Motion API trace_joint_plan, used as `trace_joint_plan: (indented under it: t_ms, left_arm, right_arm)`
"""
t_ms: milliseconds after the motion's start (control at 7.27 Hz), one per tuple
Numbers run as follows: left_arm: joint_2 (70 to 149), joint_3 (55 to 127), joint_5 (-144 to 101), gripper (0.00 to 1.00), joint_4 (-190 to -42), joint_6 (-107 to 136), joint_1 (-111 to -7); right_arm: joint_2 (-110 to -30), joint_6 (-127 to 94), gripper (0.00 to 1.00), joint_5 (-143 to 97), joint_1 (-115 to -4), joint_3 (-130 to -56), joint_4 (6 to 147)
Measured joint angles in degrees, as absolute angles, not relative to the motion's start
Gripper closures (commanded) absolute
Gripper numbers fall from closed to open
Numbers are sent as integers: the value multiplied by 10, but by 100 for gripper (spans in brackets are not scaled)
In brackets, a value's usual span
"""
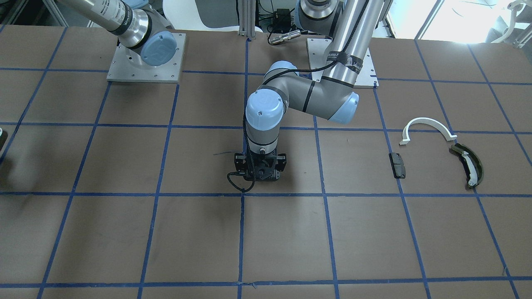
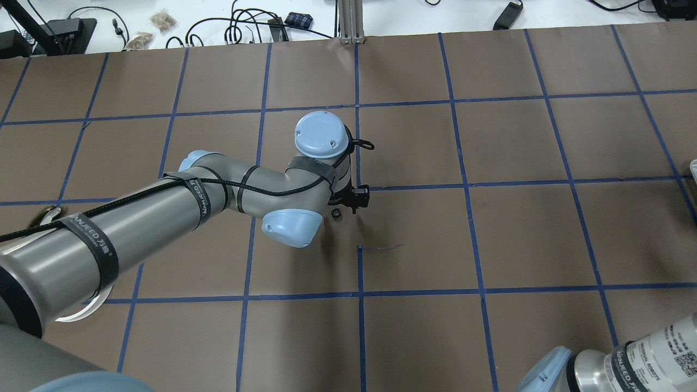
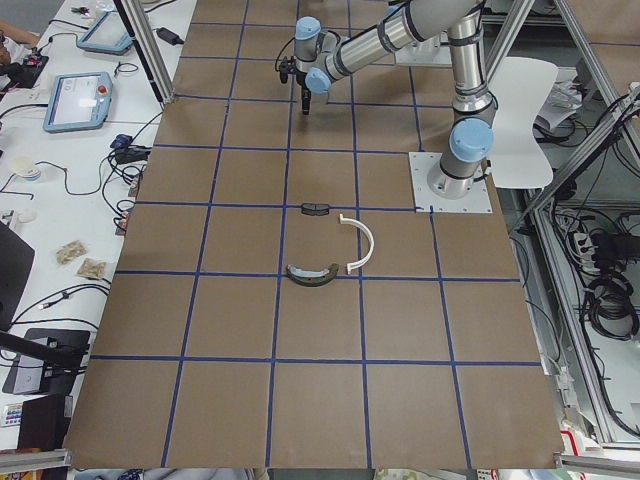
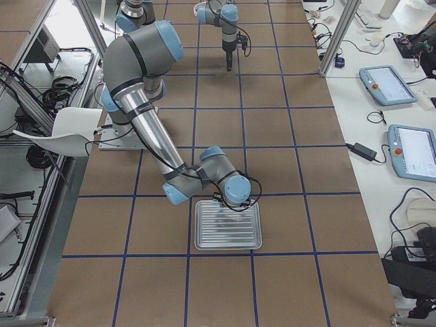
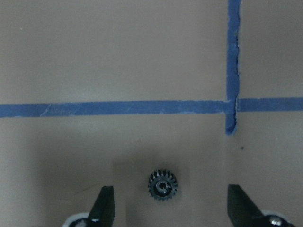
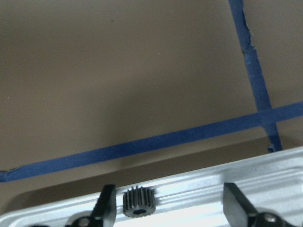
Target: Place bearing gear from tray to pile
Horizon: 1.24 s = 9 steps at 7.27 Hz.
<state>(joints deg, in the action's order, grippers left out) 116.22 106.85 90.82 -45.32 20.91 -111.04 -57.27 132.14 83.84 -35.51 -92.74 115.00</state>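
Observation:
A small black bearing gear lies on the ribbed metal tray, close to the left finger of my open right gripper. The tray also shows in the exterior right view, with the right gripper at its far edge. My left gripper is open over the table's middle, above a second black gear that lies on the brown surface. The pile lies apart: a white half-ring arc, an olive shoe and a black pad.
The table is brown paper with a blue tape grid. The left arm's wrist hangs over the middle squares. Both arm base plates stand on the robot's side. Tablets and cables lie beyond the table's far edge.

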Motion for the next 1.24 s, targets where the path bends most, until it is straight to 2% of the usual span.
trace_joint_plan:
  t_ms: [138, 275, 413, 550, 688, 825, 963, 1238]
  left_arm:
    - [1165, 1066, 909, 57, -454, 211, -1110]
    - [1167, 1065, 910, 57, -454, 213, -1110]
    - [1170, 1065, 910, 48, -455, 215, -1110]
    - [1174, 1065, 910, 52, -455, 216, -1110]
    - [1178, 1063, 909, 72, -456, 217, -1109]
    - [1179, 1061, 908, 96, -457, 217, -1109]
    - [1178, 1060, 906, 100, -460, 217, -1109]
    - [1170, 1060, 903, 100, -478, 215, -1107]
  right_arm:
    - [-573, 1320, 67, 839, -355, -927, 1151]
    - [-574, 1318, 73, 840, -355, -927, 1152]
    - [-575, 1315, 86, 841, -355, -928, 1152]
    - [-576, 1314, 91, 844, -355, -928, 1151]
    - [-577, 1313, 91, 846, -355, -928, 1150]
    - [-579, 1311, 91, 847, -355, -927, 1150]
    - [-589, 1299, 91, 849, -356, -926, 1147]
    - [-657, 1226, 91, 849, -376, -926, 1091]
